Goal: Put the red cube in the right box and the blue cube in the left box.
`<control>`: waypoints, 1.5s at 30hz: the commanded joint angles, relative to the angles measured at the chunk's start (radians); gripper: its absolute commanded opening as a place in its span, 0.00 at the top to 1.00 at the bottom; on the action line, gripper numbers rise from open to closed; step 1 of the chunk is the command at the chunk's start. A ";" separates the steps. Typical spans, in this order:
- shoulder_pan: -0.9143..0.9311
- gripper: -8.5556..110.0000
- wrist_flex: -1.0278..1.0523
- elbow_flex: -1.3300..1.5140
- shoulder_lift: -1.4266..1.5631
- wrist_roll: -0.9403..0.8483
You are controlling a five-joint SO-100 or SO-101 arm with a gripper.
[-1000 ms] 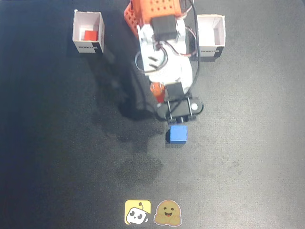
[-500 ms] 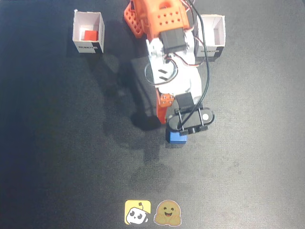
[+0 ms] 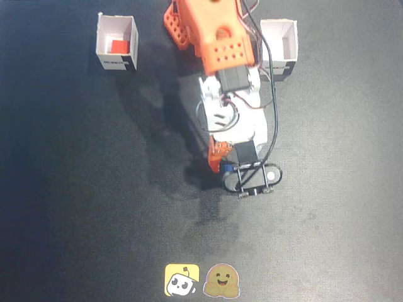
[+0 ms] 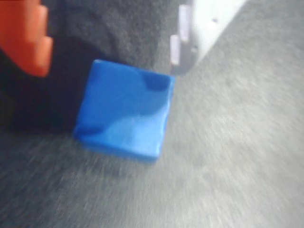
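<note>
Fixed view: blue cube (image 3: pixel 228 168) nearly hidden under the gripper (image 3: pixel 242 179), only a sliver showing; red cube (image 3: pixel 118 46) inside the left white box (image 3: pixel 116 41).

Wrist view: blue cube (image 4: pixel 124 108), plain, slightly blurred, on dark cloth between spread, ungrasping fingers (image 4: pixel 28 35).

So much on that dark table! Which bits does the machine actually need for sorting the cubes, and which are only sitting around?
Part of the job:
- blue cube, between the open end effector fingers
- red cube, already in the left white box
- right white box

Just lying about:
- yellow sticker
- brown smiling sticker
</note>
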 commanded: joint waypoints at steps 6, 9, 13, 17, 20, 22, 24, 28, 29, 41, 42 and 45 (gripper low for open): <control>-0.028 0.74 -0.034 -0.114 -0.035 0.035; -0.029 0.74 -0.040 -0.132 -0.067 0.044; -0.029 0.74 -0.061 -0.133 -0.095 0.054; -0.028 0.74 -0.069 -0.140 -0.120 0.054; -0.028 0.73 -0.084 -0.141 -0.153 0.071; -0.028 0.73 -0.106 -0.129 -0.161 0.074; -0.028 0.73 -0.107 -0.135 -0.186 0.077; -0.026 0.74 -0.133 -0.126 -0.213 0.075; -0.025 0.74 -0.140 -0.126 -0.222 0.075; -0.006 0.83 -0.186 -0.097 -0.272 0.069; -0.005 0.83 -0.190 -0.092 -0.273 0.069; -0.003 0.85 -0.213 -0.071 -0.268 0.069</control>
